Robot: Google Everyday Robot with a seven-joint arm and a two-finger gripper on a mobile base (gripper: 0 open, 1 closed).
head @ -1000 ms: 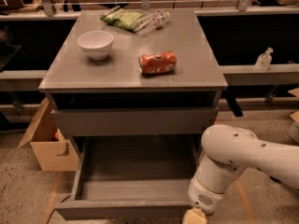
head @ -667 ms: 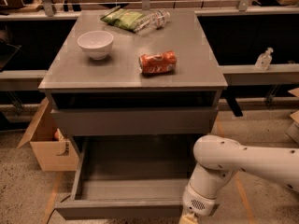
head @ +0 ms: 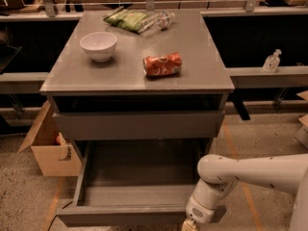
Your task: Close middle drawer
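1. Cardboard box point(head: 48, 150): tan, flaps open, stood on the speckled floor just beside the cabinet's left side. Something small and red showed inside; what it was could not be made out.

2. Cabinet point(head: 67, 78): grey, flat top, centre of view, a dark bench running behind it.

3. Bowl point(head: 98, 44): white, upright, on the left part of the cabinet top.

4. Snack bag point(head: 126, 19): green, lay flat at the back edge of the top.

5. Plastic bottle point(head: 160, 20): clear, lay on its side, touching the bag's right end.

6. Can point(head: 162, 64): orange-red, lay on its side near the middle of the top, apart from the bowl.

7. Upper drawer point(head: 139, 125): grey, taller front panel, pulled out slightly, a dark gap above its front.

8. Middle drawer point(head: 120, 216): grey, plain front without handle, sat below the upper drawer and was pulled far out toward the camera, its box interior in full view.

9. Gripper point(head: 188, 224): at the bottom edge of view, at the right end of the middle drawer's front panel. It was cut off by the frame; its grip state could not be told.

10. Arm point(head: 250, 172): white, reached in from the right, bent down toward the gripper.

11. Small bottle point(head: 272, 61): clear, upright on the ledge at far right, well apart from the cabinet.
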